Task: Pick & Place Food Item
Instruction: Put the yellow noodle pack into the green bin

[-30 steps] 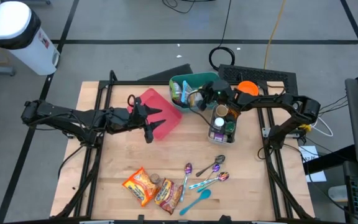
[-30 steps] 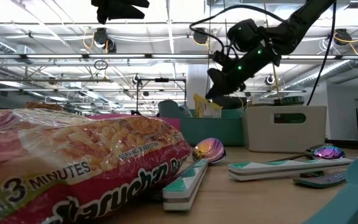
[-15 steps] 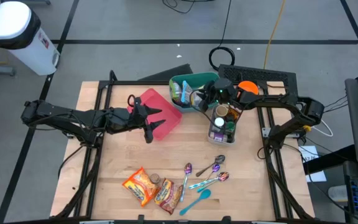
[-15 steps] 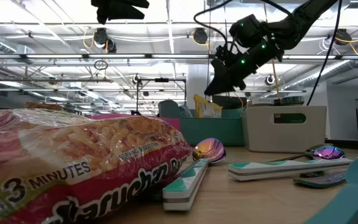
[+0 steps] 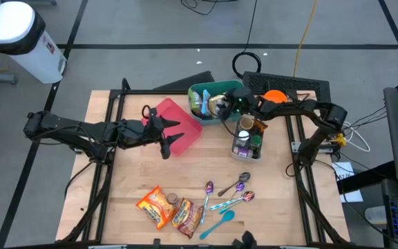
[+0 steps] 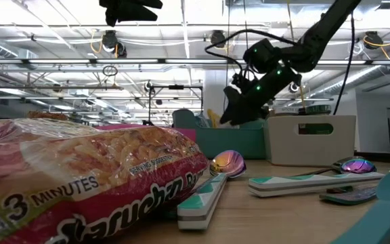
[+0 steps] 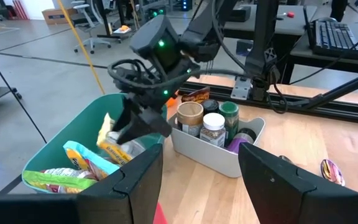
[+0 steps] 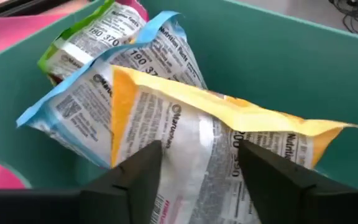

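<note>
A teal bin (image 5: 216, 88) at the table's far middle holds food packets. A yellow-edged one (image 8: 229, 124) lies on a blue-edged one (image 8: 73, 106), with a green one (image 8: 86, 34) beyond. My right gripper (image 8: 199, 149) hangs open in the bin's mouth (image 5: 224, 107), its fingers on either side of the yellow packet's near end. My left gripper (image 5: 166, 135) waits open and holds nothing above the pink bin (image 5: 182, 124). Two more noodle packets (image 5: 159, 207) lie flat near the table's front edge. My right gripper's open fingers (image 8: 138, 177) flank the near end of the yellow packet (image 8: 197, 180), slanting down from the table's right. I cannot tell whether they touch it. The packet lies tilted on the other packets, inside the bin.
A white caddy (image 5: 247, 142) of jars stands right beside the teal bin, under my right arm. Several spoons (image 5: 230, 194) lie on the table's near right. A keyboard and an orange thing (image 5: 275, 97) lie behind the caddy. Bare wood shows mid-table.
My right gripper has sunk toward the teal bin and shifted a little toward the table's left, rolling somewhat. The yellow packet, which stood up above the bin's rim under the gripper, now sits lower in the bin.
</note>
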Robot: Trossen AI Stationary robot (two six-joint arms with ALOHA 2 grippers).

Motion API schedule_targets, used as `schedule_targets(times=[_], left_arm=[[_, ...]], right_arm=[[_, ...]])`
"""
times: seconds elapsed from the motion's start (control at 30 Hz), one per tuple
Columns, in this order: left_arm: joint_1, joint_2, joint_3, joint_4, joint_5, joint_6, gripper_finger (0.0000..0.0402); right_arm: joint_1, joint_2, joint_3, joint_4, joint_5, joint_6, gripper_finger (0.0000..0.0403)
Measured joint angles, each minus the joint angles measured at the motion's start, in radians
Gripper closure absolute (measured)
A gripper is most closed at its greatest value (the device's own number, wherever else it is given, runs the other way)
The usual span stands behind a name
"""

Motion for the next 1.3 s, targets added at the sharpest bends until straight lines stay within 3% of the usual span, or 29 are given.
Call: schedule_targets(times=[0.27, 0.33, 0.73, 0.9, 1.3], left_arm=[[0.0, 0.0, 0.0, 0.0, 0.0, 0.008, 0.0183], [0.0, 0.0, 0.0, 0.0, 0.0, 0.008, 0.0183], [0.0, 0.0, 0.0, 0.001, 0.0, 0.01, 0.0183], [0.0, 0.0, 0.0, 0.0, 0.0, 0.01, 0.0183], [0.0, 0.0, 0.0, 0.001, 0.0, 0.005, 0.0183]], right_arm=[[0.003, 0.019, 0.0, 0.051, -0.017, -0.119, 0.037], [0.003, 0.019, 0.0, 0.062, -0.051, -0.16, 0.0393], [0.037, -0.003, -0.001, 0.133, -0.07, -0.405, 0.0402], [0.058, -0.004, 0.0, 0.16, -0.286, -0.635, 0.0402], [0.021, -0.004, -0.001, 0.138, -0.311, -0.612, 0.0384]])
